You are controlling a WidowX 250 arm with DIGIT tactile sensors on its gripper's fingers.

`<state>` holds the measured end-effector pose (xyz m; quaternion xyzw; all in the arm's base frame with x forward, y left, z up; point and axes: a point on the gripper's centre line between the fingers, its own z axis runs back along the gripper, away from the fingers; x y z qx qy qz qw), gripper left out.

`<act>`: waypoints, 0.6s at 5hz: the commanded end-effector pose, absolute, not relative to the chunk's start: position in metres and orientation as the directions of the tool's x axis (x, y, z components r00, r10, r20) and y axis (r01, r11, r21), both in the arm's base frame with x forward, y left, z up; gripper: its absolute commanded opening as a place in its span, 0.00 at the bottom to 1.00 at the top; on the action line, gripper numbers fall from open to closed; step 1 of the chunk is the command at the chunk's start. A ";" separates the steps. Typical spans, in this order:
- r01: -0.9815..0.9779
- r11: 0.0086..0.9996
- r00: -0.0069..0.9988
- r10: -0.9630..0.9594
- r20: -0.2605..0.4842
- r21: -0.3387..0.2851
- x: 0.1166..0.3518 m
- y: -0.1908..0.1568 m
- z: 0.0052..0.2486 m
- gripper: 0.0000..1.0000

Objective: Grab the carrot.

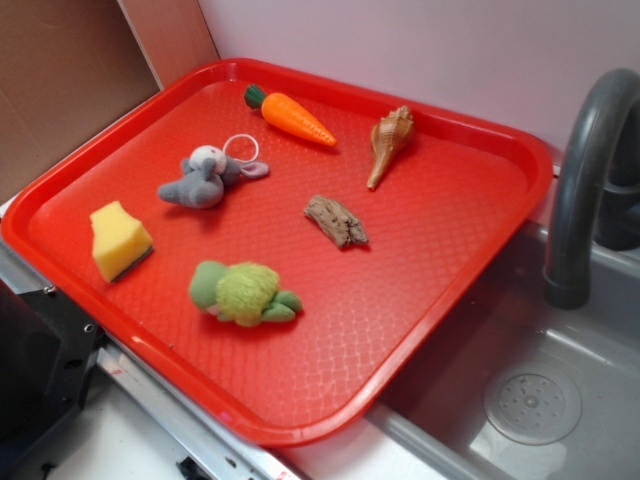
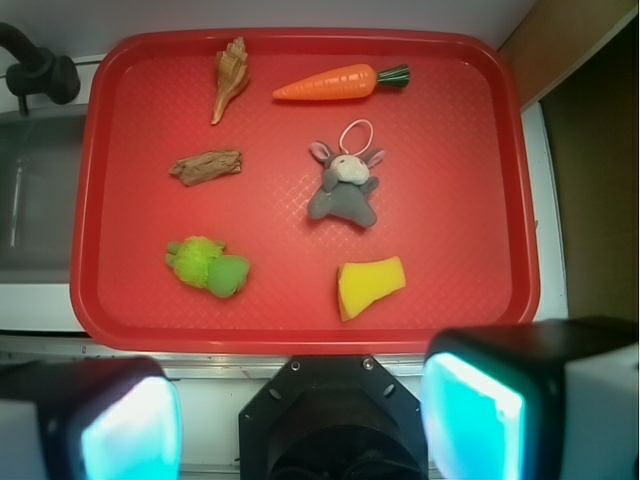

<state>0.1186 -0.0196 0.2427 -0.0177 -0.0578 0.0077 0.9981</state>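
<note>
A red tray point(image 1: 440, 330) sits on a pale worktop beside a grey sink point(image 1: 560, 380) with a dark faucet point(image 1: 585, 180), a plain wall behind.

The carrot point(image 1: 290, 115) lies flat near the tray's far rim, stem toward the far corner, tip pointing at the shell point(image 1: 388, 142), which lies near it but apart. Just nearer than the carrot is a grey plush bunny point(image 1: 205, 180) with a white ring. Further out lie a brown piece of bark point(image 1: 336, 220), a green plush point(image 1: 245, 292) and a yellow sponge point(image 1: 118, 240), all well apart from the carrot.

In the wrist view the gripper point(image 2: 300, 420) hangs back over the tray's near rim, its two fingers point(image 2: 130, 425) spread wide with nothing between them. The carrot point(image 2: 335, 83) shows at the far side, slightly right of centre.

The task seems at its very start: the approach has not begun. The next move likely calls for travelling across the tray, passing above the bunny, lining the fingers across the carrot's thick middle, and descending before closing. The glossy taper could slip toward the tip if gripped too narrow.
</note>
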 end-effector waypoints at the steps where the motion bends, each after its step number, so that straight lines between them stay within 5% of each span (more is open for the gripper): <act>1: -0.013 0.999 0.993 0.017 0.115 -0.036 0.119 -0.020 0.243 1.00; 3: -0.411 0.910 0.876 0.411 0.253 -0.056 0.167 -0.029 0.237 1.00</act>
